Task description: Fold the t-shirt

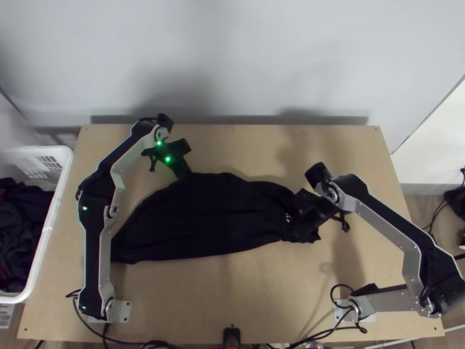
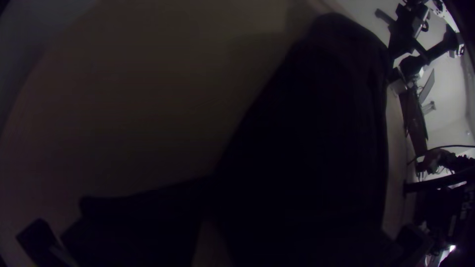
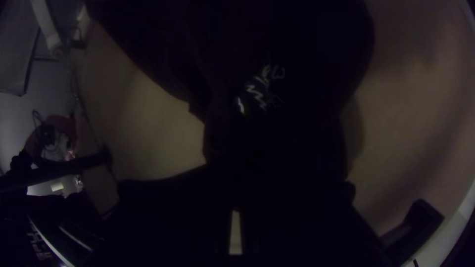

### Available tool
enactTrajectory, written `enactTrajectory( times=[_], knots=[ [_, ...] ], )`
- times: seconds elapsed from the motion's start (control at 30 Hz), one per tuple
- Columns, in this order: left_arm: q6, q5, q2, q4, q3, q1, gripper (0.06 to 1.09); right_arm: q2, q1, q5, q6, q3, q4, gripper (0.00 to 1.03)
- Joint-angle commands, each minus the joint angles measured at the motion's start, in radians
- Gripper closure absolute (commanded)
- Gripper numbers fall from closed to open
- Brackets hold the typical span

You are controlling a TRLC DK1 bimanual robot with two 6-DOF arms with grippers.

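Note:
The black t-shirt (image 1: 209, 218) lies bunched into a long, wide band across the middle of the table. My left gripper (image 1: 184, 174) is shut on its far edge, left of centre. At the narrow right end of the cloth, my right gripper (image 1: 301, 225) is shut on the fabric. In the left wrist view, the shirt (image 2: 316, 128) runs away from the left gripper (image 2: 213, 190), its dark fingers blending into the cloth. A pale print marks the shirt (image 3: 292, 44) in the right wrist view, just beyond the right gripper (image 3: 236, 185).
A white basket (image 1: 49, 232) with dark clothes stands beyond the table's left edge. Cables (image 1: 145, 343) run along the near edge. Bare wood (image 1: 215, 296) shows in front of the shirt, and a wall rises behind the table.

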Motion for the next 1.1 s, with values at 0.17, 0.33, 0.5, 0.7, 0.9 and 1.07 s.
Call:
enactTrajectory(
  times=[0.17, 0.33, 0.5, 0.7, 0.9, 1.07],
  knots=[
    [-0.033, -0.001, -0.048, 0.000, 0.011, 0.036, 1.04, -0.002, -0.008, 0.007, 0.000, 0.004, 0.003, 1.00],
    [-0.181, 0.066, -0.145, 0.051, 0.080, 0.105, 1.04, -0.028, -0.035, 0.007, 0.002, 0.008, 0.006, 1.00],
    [-0.249, 0.112, -0.306, 0.048, 0.063, 0.180, 1.04, -0.079, -0.069, 0.007, 0.008, 0.033, 0.029, 1.00],
    [-0.310, 0.172, -0.590, 0.034, -0.018, 0.286, 1.04, -0.145, -0.150, 0.007, 0.013, 0.203, 0.032, 1.00],
    [-0.365, 0.246, -0.830, -0.026, -0.080, 0.375, 1.04, -0.179, -0.221, 0.007, 0.019, 0.418, 0.032, 1.00],
    [-0.413, 0.266, -1.053, -0.032, -0.181, 0.298, 1.04, -0.252, -0.115, 0.006, 0.053, 0.475, 0.032, 1.00]
  ],
)
